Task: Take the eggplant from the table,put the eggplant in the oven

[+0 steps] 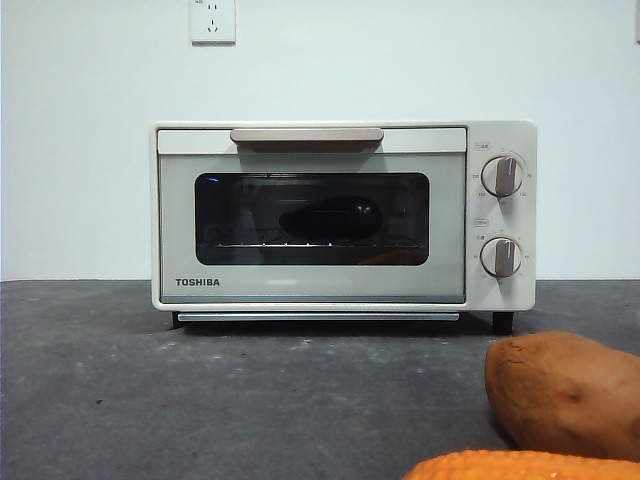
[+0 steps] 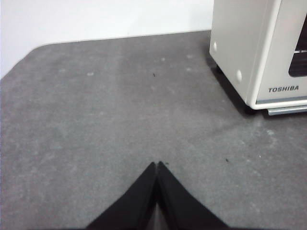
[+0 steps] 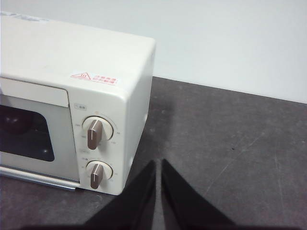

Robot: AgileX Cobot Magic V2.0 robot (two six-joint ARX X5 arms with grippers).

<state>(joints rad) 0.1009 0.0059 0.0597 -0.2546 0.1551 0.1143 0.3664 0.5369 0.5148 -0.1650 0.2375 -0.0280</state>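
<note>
The cream Toshiba oven (image 1: 345, 215) stands at the back of the dark grey table (image 1: 200, 400) with its door closed. Through the dark glass the eggplant (image 1: 330, 220) lies on the wire rack inside. My left gripper (image 2: 157, 164) is shut and empty above bare table, to the left of the oven (image 2: 259, 48). My right gripper (image 3: 158, 162) is shut and empty, just off the oven's right front corner near its two knobs (image 3: 96, 134). Neither gripper shows in the front view.
A brown sweet potato (image 1: 565, 392) lies at the near right of the table, and the orange corn cob (image 1: 520, 466) lies in front of it at the bottom edge. A wall socket (image 1: 213, 20) sits on the white wall behind.
</note>
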